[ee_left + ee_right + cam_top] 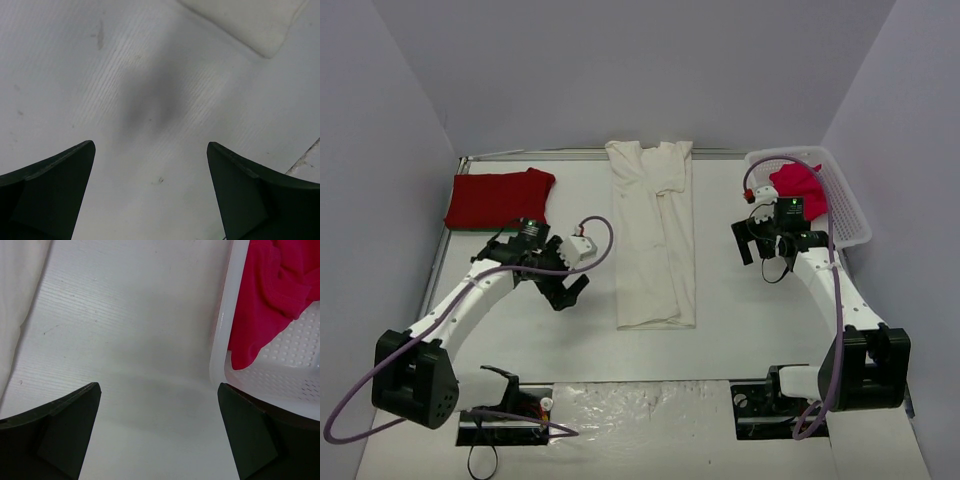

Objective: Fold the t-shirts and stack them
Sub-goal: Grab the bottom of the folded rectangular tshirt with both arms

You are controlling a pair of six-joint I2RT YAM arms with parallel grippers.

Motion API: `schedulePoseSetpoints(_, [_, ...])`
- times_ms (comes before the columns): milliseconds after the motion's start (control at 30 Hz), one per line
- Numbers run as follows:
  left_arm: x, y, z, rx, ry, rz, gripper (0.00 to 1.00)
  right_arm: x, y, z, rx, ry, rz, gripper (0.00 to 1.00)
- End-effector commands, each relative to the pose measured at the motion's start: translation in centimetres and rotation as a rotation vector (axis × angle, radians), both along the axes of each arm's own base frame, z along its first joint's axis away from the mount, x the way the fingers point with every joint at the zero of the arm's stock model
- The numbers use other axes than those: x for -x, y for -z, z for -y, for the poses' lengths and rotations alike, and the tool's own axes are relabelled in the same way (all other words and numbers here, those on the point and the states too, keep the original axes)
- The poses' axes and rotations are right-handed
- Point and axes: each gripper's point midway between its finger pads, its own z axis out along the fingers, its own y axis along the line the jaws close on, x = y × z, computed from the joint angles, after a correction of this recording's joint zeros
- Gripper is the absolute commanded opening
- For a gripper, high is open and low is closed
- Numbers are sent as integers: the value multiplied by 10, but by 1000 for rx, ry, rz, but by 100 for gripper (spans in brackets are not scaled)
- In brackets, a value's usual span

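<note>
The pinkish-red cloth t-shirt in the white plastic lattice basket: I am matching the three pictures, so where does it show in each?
Top external: the pinkish-red cloth t-shirt lies in the white plastic lattice basket, far right.
Left wrist: not in it.
Right wrist: the t-shirt fills the upper right, inside the basket.
Shared landmark: the cream-white cloth t-shirt, centre from above, top right for the left wrist, left edge for the right wrist.
</note>
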Motion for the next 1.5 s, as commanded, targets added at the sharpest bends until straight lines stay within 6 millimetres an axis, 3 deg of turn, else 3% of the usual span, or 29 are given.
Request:
schedulePoseSetpoints(0, [-1, -9, 20, -109, 129, 102, 94, 1, 5, 10, 14, 34, -18, 100])
schedulePoseSetpoints(133, [7, -7, 53, -125, 252, 124, 94, 1, 6, 13, 8, 45, -20, 100])
schedulePoseSetpoints(267, [28, 2, 89, -187, 409, 201, 94, 1, 10, 18, 15, 58, -32, 100])
schedulePoseSetpoints(433, [43, 15, 112, -253, 522, 272, 94, 2, 12, 19, 15, 60, -38, 100])
schedulePoseSetpoints(500, [45, 13, 126, -220, 552, 308, 94, 2, 12, 28, 6, 87, -40, 100])
schedulePoseSetpoints(900, [43, 34, 148, -211, 597, 385, 94, 5, 21, 39, 4, 119, -71, 100])
schedulePoseSetpoints(1233, [50, 59, 145, -224, 616, 322, 94, 5, 26, 42, 14, 124, -86, 100])
schedulePoseSetpoints(1433, [50, 63, 148, -225, 611, 300, 100, 5, 27, 43, 17, 127, -88, 100])
schedulePoseSetpoints(1467, [51, 65, 148, -225, 614, 297, 93, 5, 27, 42, 18, 125, -88, 100])
